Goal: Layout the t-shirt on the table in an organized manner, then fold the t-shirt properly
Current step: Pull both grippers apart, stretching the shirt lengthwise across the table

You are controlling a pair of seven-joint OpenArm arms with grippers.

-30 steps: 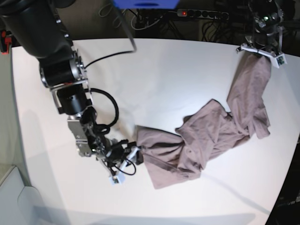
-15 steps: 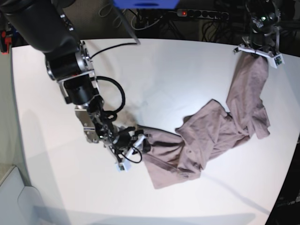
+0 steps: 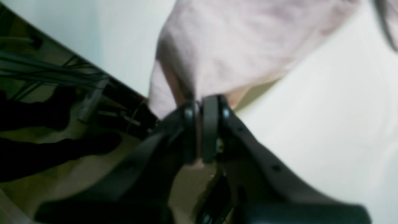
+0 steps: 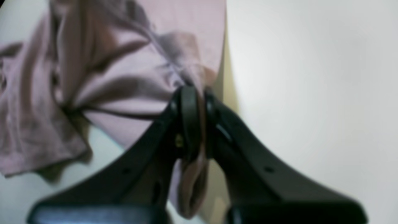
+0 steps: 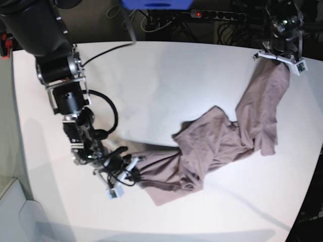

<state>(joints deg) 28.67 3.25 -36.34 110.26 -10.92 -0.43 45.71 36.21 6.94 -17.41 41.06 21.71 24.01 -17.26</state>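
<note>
Left gripper (image 3: 201, 107): jaws pressed together on a pinch of the t-shirt (image 3: 242, 46), fabric fanning upward and away from the tips in a broad mauve sheet. Seen from the base view, that left gripper (image 5: 280, 56) raised at the far edge of the table (image 5: 166, 80), cloth hanging down from the jaws in a long, slightly twisted band. Behind the tips in the wrist view, the table's edge and a dark tangle of cables (image 3: 46, 74) beyond it — blurred, details unclear.

Right gripper (image 4: 194, 93): jaws clamped on another bunch of the t-shirt (image 4: 124, 71), a small fold of fabric squeezed between the fingers and trailing back toward the wrist. Ahead and to one side of the tips, gathered wrinkles radiating out from the pinch; to the other side, bare white table (image 4: 311, 93). In the base view, right gripper (image 5: 128, 169) low, near the tabletop, gripping the near end of the shirt.

T-shirt (image 5: 217, 141) stretched between the two pairs of jaws — rumpled and bunched in the middle on the table, rising at the far end to the left jaws, not flat, sleeves and hem not distinguishable. Power strip (image 5: 217, 15) with a red light beyond the table's far edge.
</note>
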